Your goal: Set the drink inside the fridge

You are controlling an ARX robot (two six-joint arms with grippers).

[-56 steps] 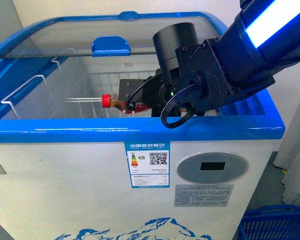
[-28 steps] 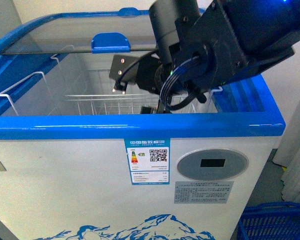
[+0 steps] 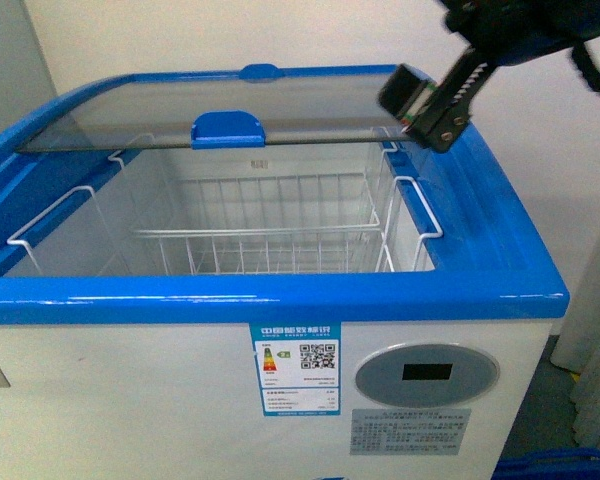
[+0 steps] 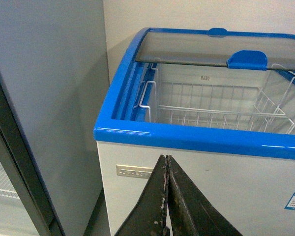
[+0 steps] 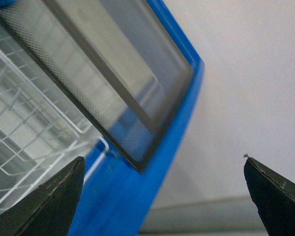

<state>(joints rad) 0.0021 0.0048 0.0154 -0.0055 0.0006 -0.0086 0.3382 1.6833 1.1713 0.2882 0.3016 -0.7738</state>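
The fridge [image 3: 280, 295] is a white chest cooler with a blue rim, and its front half is open. Its glass panel [image 3: 210, 105] with a blue handle [image 3: 226, 127] covers the back half. A white wire basket [image 3: 270, 235] hangs inside, and no drink shows in any view. My right gripper [image 3: 425, 112] is open and empty, above the fridge's right rim near the glass panel's corner. In the right wrist view my right gripper [image 5: 162, 160] hangs over the blue rim [image 5: 137, 196] and glass [image 5: 103, 73]. My left gripper [image 4: 166, 160] is shut and empty, low in front of the fridge's front wall [image 4: 226, 187].
A tall grey cabinet [image 4: 44, 98] stands close to the fridge's left side, with a narrow gap between them. A white wall runs behind the fridge. A blue crate edge [image 3: 570, 465] shows on the floor at the lower right. A control panel [image 3: 427, 374] sits on the fridge front.
My right arm has risen out of the fridge and drawn back to the upper right. The red-capped bottle it held inside a second ago no longer shows.
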